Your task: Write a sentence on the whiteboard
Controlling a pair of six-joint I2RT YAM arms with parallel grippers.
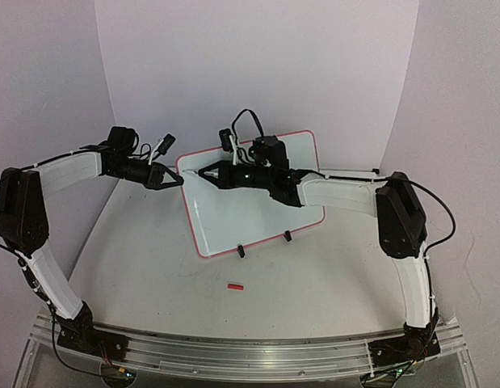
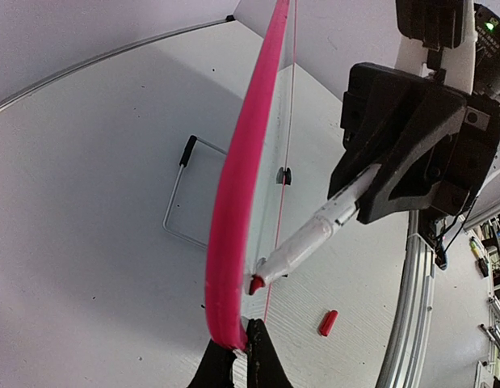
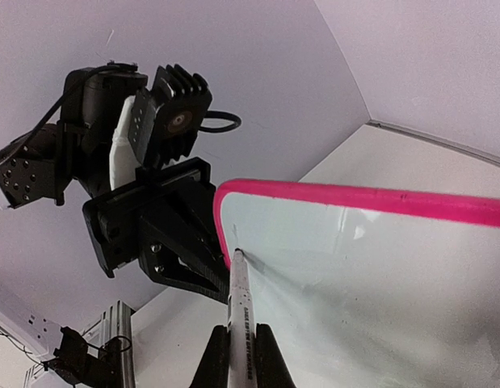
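Tabletop (image 1: 314, 283) bears whiteboard (image 1: 233, 222); left gripper (image 1: 178, 180) clamps its rim (image 2: 230, 234), right gripper (image 1: 205, 173) clamps marker (image 3: 239, 299) seemingly touching nearby.

Bright, even, diffuse light from above; walls (image 1: 258, 65) tinted lavender. Soft faint shadows on table (image 1: 314, 283). Glossy whiteboard (image 1: 233, 218) shows pale sheen. Wrist views fisheye: table edge bows at 11 o'clock in left view. At 6 o'clock left fingers (image 2: 266, 364), right fingers (image 3: 270, 364) dark, soft-focus.

Robot lab: white backdrop (image 1: 258, 65), aluminium rail (image 1: 233, 353).
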